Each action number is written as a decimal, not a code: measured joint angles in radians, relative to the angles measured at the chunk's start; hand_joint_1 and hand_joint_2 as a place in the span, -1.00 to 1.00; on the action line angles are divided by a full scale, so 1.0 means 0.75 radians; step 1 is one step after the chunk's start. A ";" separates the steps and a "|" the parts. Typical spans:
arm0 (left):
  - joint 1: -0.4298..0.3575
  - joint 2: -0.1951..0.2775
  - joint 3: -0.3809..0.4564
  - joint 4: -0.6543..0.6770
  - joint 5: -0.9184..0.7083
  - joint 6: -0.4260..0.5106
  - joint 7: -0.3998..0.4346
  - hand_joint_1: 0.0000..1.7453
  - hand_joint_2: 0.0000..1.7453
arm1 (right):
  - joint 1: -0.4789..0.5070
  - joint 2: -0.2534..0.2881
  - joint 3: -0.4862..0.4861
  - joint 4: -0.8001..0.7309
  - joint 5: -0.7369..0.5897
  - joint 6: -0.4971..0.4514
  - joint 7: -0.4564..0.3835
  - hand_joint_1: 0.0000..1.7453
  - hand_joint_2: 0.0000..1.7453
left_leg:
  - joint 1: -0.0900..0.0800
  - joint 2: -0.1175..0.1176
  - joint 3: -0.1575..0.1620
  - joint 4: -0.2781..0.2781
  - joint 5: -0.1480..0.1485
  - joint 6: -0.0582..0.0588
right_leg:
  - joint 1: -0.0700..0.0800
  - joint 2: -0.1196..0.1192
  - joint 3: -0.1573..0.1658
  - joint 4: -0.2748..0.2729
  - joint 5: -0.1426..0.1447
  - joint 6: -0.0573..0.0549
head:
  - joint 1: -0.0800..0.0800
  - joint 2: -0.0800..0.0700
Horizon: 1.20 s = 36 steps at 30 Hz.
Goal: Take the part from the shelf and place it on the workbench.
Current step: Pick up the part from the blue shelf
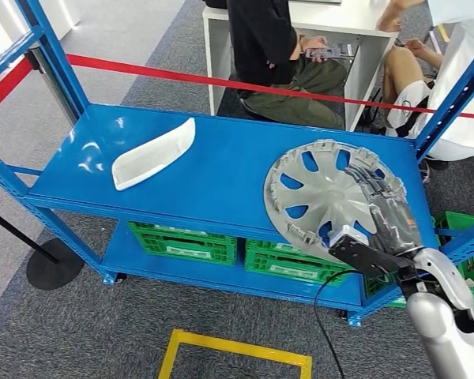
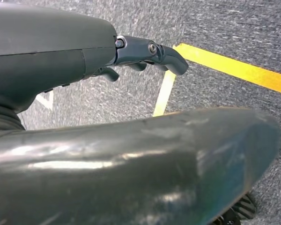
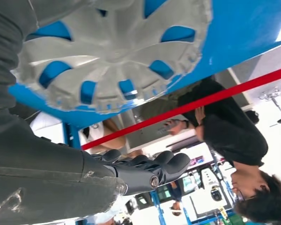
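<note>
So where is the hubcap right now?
In the head view the grey hubcap lies on the right end of the blue shelf, under the right hand, with the white trim part far to its left.

You're facing a blue metal shelf (image 1: 223, 170) with angled blue uprights, standing on grey carpet (image 1: 133, 324). On its top deck a silver wheel cover (image 1: 318, 197) lies flat toward the right end, its near edge at the deck's front lip. A white curved plastic trim part (image 1: 154, 152) lies well apart from it, toward the left end. On the lower deck you see green plastic crates (image 1: 184, 242) side by side. Yellow floor tape (image 1: 235, 347) marks the carpet in front of the shelf.
</note>
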 joint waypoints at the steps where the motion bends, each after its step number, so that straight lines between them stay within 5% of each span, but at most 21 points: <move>1: 0.000 -0.002 0.005 0.000 0.002 0.001 0.001 -1.00 -1.00 | 0.029 -0.016 -0.015 -0.025 0.006 0.006 -0.001 -1.00 1.00 | 0.000 0.000 0.000 0.000 0.000 0.000 | 0.000 0.000 0.000 0.000 -0.001 -0.001 | 0.000 0.000; 17: -0.001 -0.011 0.024 0.000 -0.010 0.011 0.017 -1.00 -1.00 | 0.392 -0.141 -0.039 -0.099 0.362 0.081 0.091 -1.00 1.00 | 0.001 0.000 0.000 -0.001 -0.005 -0.004 | 0.000 0.002 -0.002 0.002 -0.005 -0.002 | 0.000 0.000; 36: -0.002 -0.013 0.024 0.000 -0.016 0.010 0.019 -1.00 -1.00 | 0.427 -0.158 -0.001 -0.069 0.387 0.080 0.114 -1.00 1.00 | 0.001 0.000 0.000 -0.001 -0.006 -0.004 | 0.000 0.002 -0.002 0.003 -0.006 -0.002 | 0.000 0.000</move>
